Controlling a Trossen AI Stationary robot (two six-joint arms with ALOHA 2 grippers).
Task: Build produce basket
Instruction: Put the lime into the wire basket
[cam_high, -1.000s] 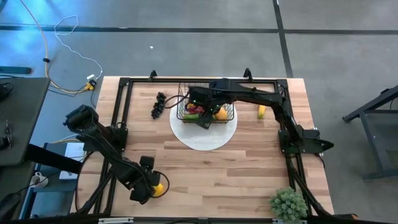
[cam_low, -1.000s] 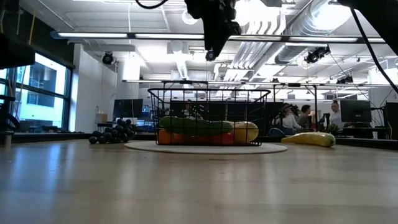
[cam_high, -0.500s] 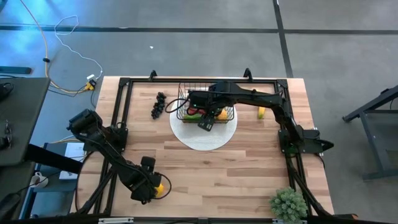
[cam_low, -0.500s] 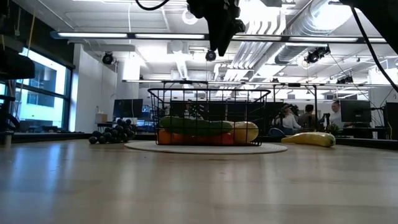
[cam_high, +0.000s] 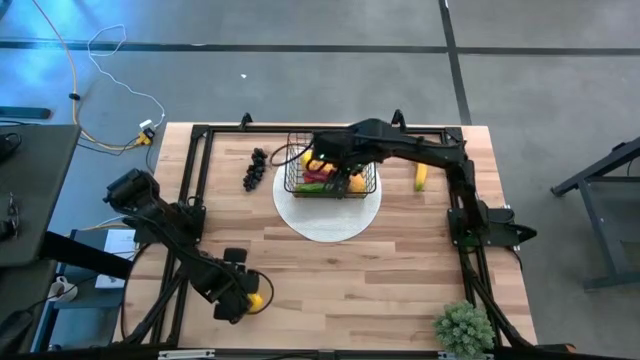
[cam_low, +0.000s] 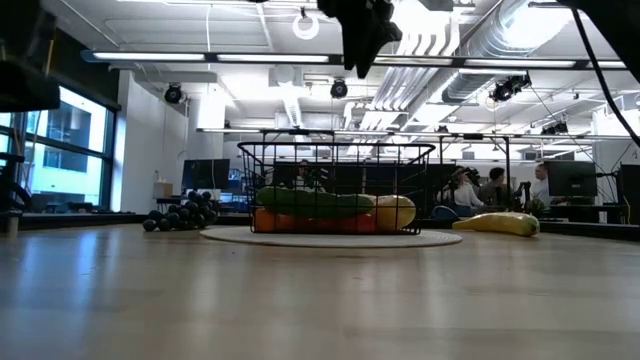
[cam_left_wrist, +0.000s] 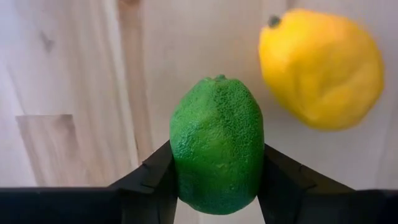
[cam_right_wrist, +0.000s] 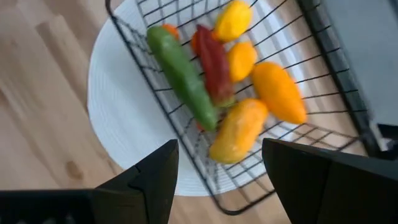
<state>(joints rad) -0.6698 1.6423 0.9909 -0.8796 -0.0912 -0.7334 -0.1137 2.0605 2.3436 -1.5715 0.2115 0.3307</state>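
The black wire basket (cam_high: 330, 172) stands on a white round disc (cam_high: 328, 215) at the far middle of the table. It holds produce (cam_right_wrist: 214, 74): a long green piece, a red one, and yellow and orange ones. My right gripper (cam_right_wrist: 217, 149) hangs open above the basket with nothing between its fingers. Near the table's front left, my left gripper (cam_high: 240, 293) points down, shut on a green lime (cam_left_wrist: 216, 143). A yellow lemon (cam_left_wrist: 320, 59) lies on the wood beside the lime. Dark grapes (cam_high: 256, 170) lie left of the basket and a banana (cam_high: 421, 179) right of it. My left gripper pinches the lime between its two fingers, one on each of the lime's long sides (cam_left_wrist: 178, 171), toward one end. The fingers come from above, pointing down, and lie across the lime. The lime lies lengthwise, low over the tabletop beside the lemon.
A bushy green plant (cam_high: 463, 327) stands at the near right corner. A dark metal frame (cam_high: 200, 135) runs along the table's left, far and right sides. Bare wood lies between the disc and the front edge.
My right gripper has risen a little above the basket and shifted toward the table's far right.
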